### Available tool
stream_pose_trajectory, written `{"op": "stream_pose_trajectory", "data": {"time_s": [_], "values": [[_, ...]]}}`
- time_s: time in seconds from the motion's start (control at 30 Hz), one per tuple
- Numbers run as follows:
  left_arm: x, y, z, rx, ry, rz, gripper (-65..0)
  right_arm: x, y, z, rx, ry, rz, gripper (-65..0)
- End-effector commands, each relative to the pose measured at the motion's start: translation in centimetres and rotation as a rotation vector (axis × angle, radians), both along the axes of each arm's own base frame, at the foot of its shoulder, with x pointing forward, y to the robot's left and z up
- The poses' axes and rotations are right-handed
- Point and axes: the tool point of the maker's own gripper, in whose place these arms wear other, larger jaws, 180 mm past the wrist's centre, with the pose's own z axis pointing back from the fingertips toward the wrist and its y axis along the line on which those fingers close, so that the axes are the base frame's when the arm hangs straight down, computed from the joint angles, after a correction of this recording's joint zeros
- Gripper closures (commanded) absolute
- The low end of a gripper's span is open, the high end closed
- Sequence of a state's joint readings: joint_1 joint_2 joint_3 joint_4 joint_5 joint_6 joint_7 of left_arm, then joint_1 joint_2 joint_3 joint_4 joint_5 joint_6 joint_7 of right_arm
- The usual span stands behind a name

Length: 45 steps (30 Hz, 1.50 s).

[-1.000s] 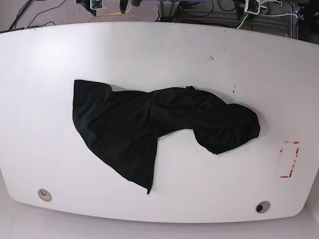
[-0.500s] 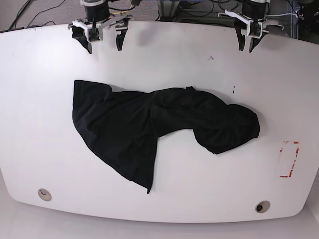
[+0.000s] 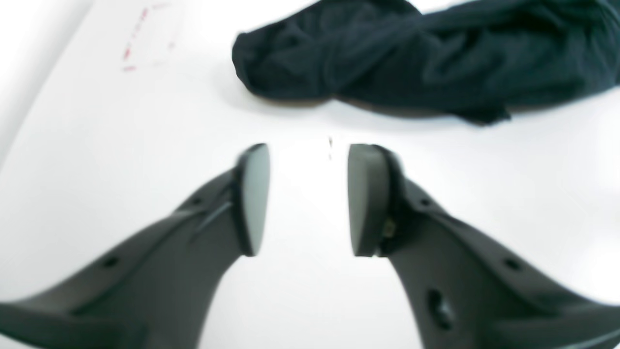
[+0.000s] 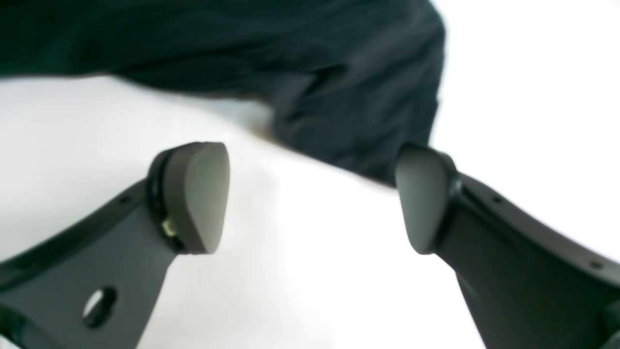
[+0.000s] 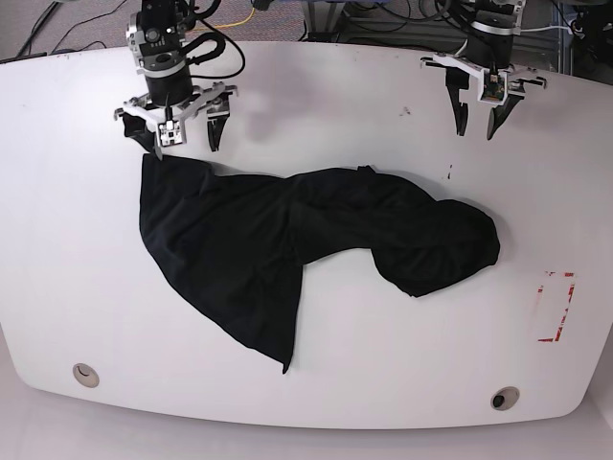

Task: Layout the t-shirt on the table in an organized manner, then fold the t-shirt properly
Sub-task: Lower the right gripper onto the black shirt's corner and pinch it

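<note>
The black t-shirt (image 5: 287, 240) lies crumpled across the middle of the white table (image 5: 383, 383), bunched into a lump at its right end. My right gripper (image 5: 182, 142) is open at the shirt's far left corner, one fingertip close to the fabric edge. In the right wrist view, the right gripper (image 4: 312, 165) holds nothing, and the t-shirt (image 4: 290, 48) lies just beyond it. My left gripper (image 5: 476, 127) hangs open over bare table behind the shirt's right end. The left wrist view shows the left gripper (image 3: 309, 160) empty, with the t-shirt (image 3: 411, 53) a short way ahead.
A red tape rectangle (image 5: 556, 307) marks the table near its right edge, also visible as the red tape rectangle (image 3: 145, 39) in the left wrist view. Two round grommets (image 5: 85, 374) (image 5: 504, 398) sit near the front edge. Cables and equipment lie beyond the back edge.
Both arms have come in from the back edge toward the shirt, the right one further. The left gripper's jaws have spread wider. The shirt has not moved.
</note>
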<state>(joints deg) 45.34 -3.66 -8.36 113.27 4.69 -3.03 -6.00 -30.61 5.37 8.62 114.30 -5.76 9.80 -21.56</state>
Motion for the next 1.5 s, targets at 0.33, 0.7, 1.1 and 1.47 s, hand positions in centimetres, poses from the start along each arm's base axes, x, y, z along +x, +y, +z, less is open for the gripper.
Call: {"op": "stream_pose_trajectory", "data": {"time_s": [0.33,0.7,1.1,1.47], "values": [[1.9,-0.5,2.2,-0.007,-0.096,-0.015,-30.3,4.6,-3.2,3.4,0.098,-0.081,-0.106,-51.5],[2.9,-1.1,2.6,-0.013,-0.115,-0.055,-30.6,6.3,-7.9,4.8,0.399,-0.099,-0.309,-51.5],[4.8,-2.0,3.1,-0.027,-0.130,-0.100,-30.6,4.0,-9.8,1.0,0.683,0.008,-0.365,-51.2],[6.2,-1.7,3.1,-0.016,-0.109,-0.086,-30.6,2.7,-9.9,-1.2,0.826,0.068,-0.413,-51.0]]}}
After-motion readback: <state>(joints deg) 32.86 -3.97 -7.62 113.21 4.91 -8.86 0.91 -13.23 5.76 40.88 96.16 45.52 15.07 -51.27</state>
